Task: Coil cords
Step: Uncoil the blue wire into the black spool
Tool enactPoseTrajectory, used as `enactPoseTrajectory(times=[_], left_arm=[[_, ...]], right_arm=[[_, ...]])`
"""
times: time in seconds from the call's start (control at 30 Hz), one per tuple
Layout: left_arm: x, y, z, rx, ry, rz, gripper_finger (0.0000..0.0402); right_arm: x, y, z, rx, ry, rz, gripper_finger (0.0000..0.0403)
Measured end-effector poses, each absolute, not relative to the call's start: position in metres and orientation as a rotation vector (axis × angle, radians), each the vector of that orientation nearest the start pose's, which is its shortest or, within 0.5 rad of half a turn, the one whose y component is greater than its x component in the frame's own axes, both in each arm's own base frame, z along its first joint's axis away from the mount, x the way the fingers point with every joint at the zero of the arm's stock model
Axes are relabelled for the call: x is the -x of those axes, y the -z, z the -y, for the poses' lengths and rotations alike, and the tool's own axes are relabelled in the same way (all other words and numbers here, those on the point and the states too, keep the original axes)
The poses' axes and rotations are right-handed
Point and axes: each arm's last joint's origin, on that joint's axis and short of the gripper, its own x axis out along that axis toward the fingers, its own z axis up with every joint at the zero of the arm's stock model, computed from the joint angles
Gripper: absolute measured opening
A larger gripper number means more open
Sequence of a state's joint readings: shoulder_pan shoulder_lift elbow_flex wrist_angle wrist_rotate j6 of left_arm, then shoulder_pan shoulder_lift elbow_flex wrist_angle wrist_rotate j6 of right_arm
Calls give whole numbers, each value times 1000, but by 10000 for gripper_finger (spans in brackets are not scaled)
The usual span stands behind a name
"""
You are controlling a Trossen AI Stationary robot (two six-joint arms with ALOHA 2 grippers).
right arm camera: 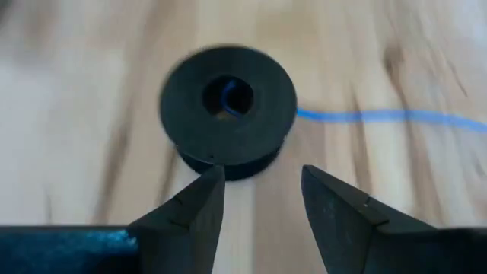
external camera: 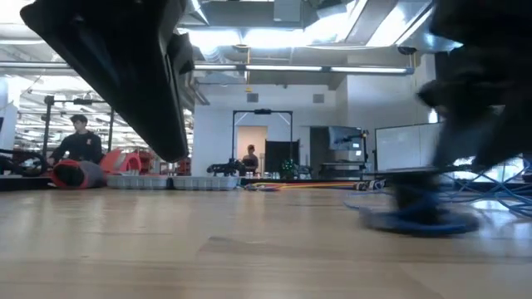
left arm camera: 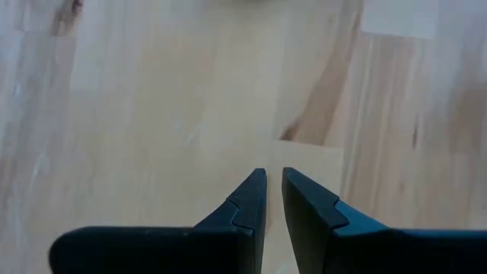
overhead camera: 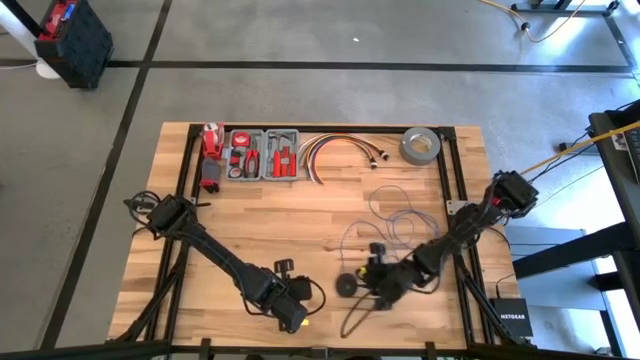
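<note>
The right gripper [right arm camera: 257, 199] hovers low near the worktop's [overhead camera: 300, 215] front edge, fingers spread and empty, just behind the round black spool [right arm camera: 228, 106] that lies flat on the wood. The thin blue wire [right arm camera: 380, 116] runs out of the spool toward the right edge. The left gripper [left arm camera: 274, 199] waits near the front edge, fingers a sliver apart, holding nothing.
</note>
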State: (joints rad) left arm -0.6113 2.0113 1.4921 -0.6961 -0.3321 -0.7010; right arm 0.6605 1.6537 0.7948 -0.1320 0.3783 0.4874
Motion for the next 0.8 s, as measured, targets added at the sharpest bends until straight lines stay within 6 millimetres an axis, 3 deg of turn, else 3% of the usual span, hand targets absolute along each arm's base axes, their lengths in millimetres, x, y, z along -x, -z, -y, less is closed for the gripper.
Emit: enactPoseTrajectory(times=[0.3,0.4,0.57,0.8], left_arm=[[-343,-185,226,87,-149,-1051,40],[-346,-187,229,100,-142,-1002,40],[-348,-190,235,106,-144,-925,40],[-353,-191,246,96,-130,-815,40]], right_arm=[[-302,-130,-157,-30,-144,-747,181],[-304,-137,-158,21,-170,-818,181],[-288,-144,-163,105,-136,-947,181],[-279,-136,-180,202,-59,-902,181]])
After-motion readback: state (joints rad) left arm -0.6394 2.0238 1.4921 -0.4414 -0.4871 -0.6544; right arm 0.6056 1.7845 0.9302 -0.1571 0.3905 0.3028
